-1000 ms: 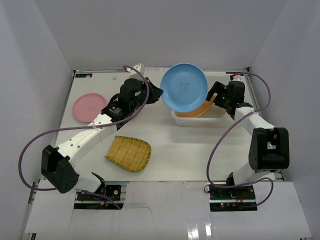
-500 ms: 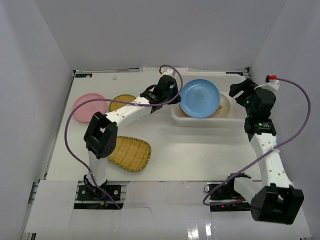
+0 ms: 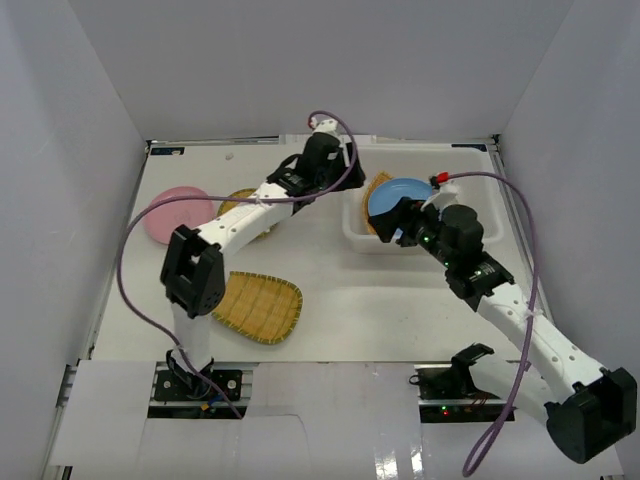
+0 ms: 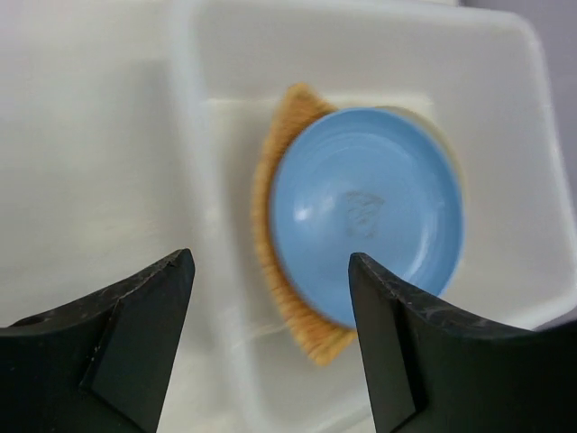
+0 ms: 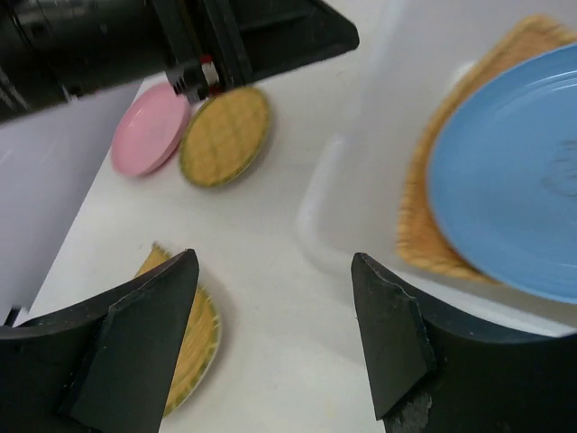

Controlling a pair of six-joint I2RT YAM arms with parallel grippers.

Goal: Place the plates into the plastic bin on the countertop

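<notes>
- Plates first: the blue plate (image 4: 365, 212) lies inside the plastic bin (image 4: 194, 180), resting on an orange woven plate (image 4: 270, 271) whose edge shows at its side.
- My left gripper (image 4: 270, 262) hovers above the bin, jaws apart, nothing between them.
- My right gripper (image 5: 275, 260) hangs by the bin's wall, jaws apart too, empty.
- On the countertop (image 3: 340, 300) lie a pink plate (image 3: 175, 213), a round yellow woven plate (image 3: 236, 201) just beside it, and a yellow rounded-corner plate (image 3: 258, 305) nearer my bases.

The left arm (image 3: 240, 225) stretches far forward, and the right arm (image 3: 510, 310) angles inward. The left hand (image 4: 270, 260) and right hand (image 5: 275, 260) both gape wide, gripping nothing.
</notes>
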